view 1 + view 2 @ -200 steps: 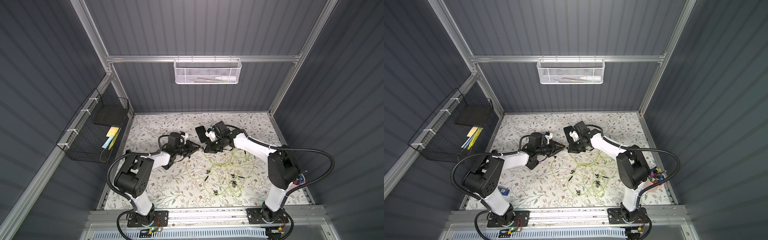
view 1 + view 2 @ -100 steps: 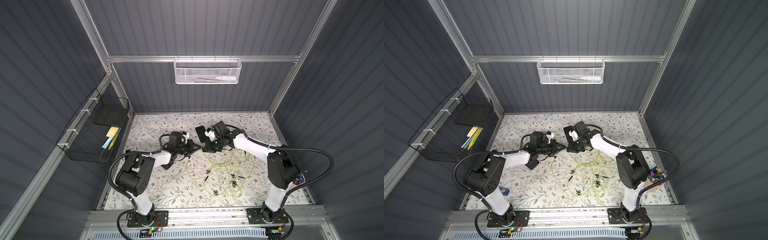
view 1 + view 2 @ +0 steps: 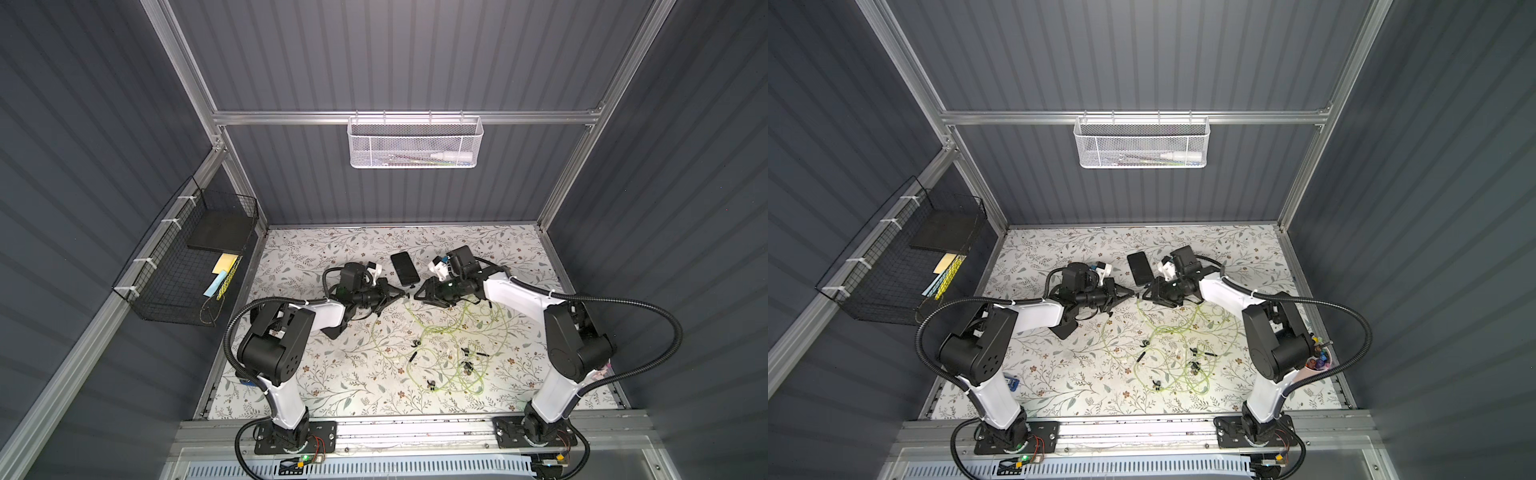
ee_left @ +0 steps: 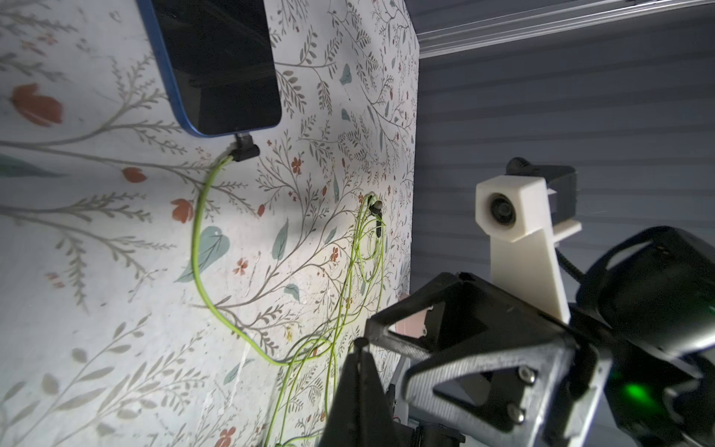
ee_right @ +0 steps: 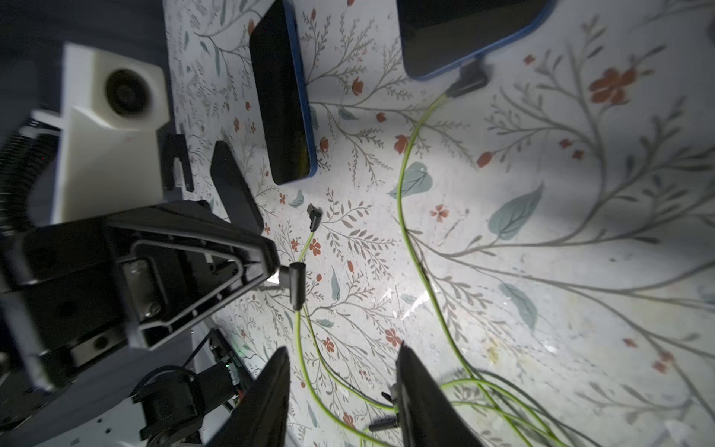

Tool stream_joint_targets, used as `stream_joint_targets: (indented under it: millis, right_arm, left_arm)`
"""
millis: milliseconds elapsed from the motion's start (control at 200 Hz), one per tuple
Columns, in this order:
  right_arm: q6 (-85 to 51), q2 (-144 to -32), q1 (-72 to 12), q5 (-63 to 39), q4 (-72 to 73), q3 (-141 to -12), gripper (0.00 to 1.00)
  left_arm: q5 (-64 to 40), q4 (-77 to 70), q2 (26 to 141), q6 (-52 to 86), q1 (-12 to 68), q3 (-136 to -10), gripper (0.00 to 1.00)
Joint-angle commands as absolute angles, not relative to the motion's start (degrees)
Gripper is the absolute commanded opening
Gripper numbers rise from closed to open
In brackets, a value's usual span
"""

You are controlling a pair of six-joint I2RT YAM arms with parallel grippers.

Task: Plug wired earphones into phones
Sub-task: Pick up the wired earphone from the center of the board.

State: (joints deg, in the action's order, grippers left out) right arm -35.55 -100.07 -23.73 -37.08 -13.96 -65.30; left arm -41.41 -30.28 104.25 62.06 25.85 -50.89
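Right fingers (image 5: pixel 419 398) now apart, left fingers (image 5: pixel 236 271) pinching plug (image 5: pixel 296 284)

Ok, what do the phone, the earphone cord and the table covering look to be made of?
Phone: glossy glass-like screen mirroring its surroundings; blue rim, metal or plastic. Cord: matte yellow-green rubbery sheath, lying in loose loops. Table covering: flat floral-printed sheet, slight sheen, likely vinyl or paper.

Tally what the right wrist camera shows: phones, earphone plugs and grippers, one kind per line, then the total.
Phones: 3, the plugged phone and two other phones
Plugs: 3, the inserted plug, the loose plug, the held plug
Grippers: 2, the left gripper and the right gripper
Total: 8
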Motion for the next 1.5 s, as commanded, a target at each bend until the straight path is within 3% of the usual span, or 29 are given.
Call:
stream_joint_targets:
  millis: [0, 165, 445, 890, 1186, 1496]
  right_arm:
    - [-41.8, -99.1, -21.3, -48.4, -1.1, -61.8, 0.44]
    - [-50.8, -100.9, -18.4, -55.8, 16.4, -56.3, 0.44]
    - [-55.6, -104.4, -18.0, -58.1, 26.4, -54.4, 0.4]
    - [-58.6, -105.7, -18.4, -58.6, 31.0, -54.0, 0.23]
    - [-58.6, -107.0, -18.5, -58.2, 31.2, -54.3, 0.3]
    - [-59.9, -107.3, -18.6, -57.3, 32.8, -54.1, 0.09]
  left_arm:
    - [-47.6, -36.1, 107.2, 66.1, 26.2, -54.4, 0.0]
    - [-50.8, -40.2, 109.7, 71.2, 26.2, -55.8, 0.0]
    - [-51.2, -44.6, 111.4, 75.8, 26.3, -56.5, 0.0]
    - [-50.7, -47.6, 112.2, 78.1, 26.4, -56.2, 0.0]
    - [-50.6, -49.2, 112.4, 79.2, 26.5, -56.0, 0.0]
    - [-50.3, -49.4, 112.6, 79.3, 26.5, -55.6, 0.0]
